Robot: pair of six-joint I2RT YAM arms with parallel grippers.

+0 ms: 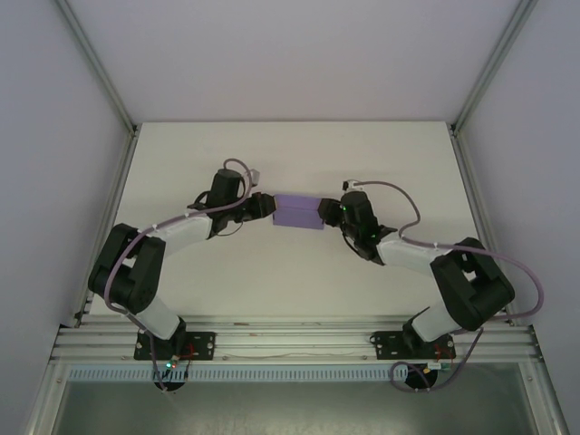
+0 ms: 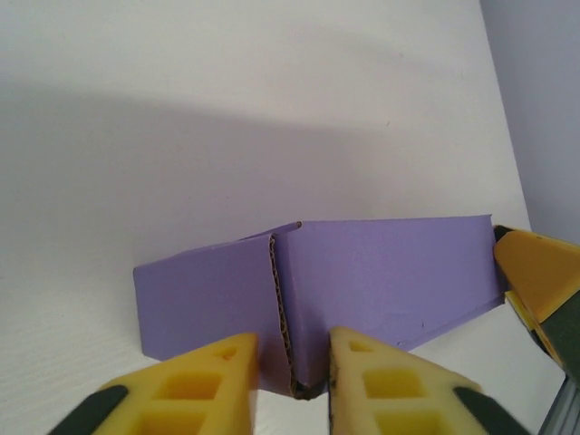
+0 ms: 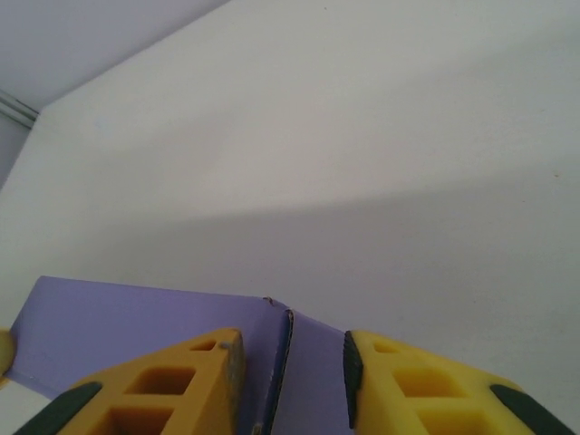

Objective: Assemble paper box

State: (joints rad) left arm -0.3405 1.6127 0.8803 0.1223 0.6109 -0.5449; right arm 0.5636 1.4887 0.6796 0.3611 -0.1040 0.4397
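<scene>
The purple paper box (image 1: 299, 212) is folded into a small cuboid and sits at the middle of the white table (image 1: 290, 154), between both arms. My left gripper (image 1: 268, 205) is shut on the box's left end; in the left wrist view its yellow fingers (image 2: 213, 376) pinch a corner where a corrugated flap edge shows on the box (image 2: 390, 272). My right gripper (image 1: 328, 214) is open at the right end; in the right wrist view the box (image 3: 127, 322) has its corner seam between the pads (image 3: 399, 372).
The table is walled by grey panels with metal posts at the back corners (image 1: 471, 91). An aluminium rail (image 1: 290, 340) carries both arm bases at the near edge. Cables loop off each wrist.
</scene>
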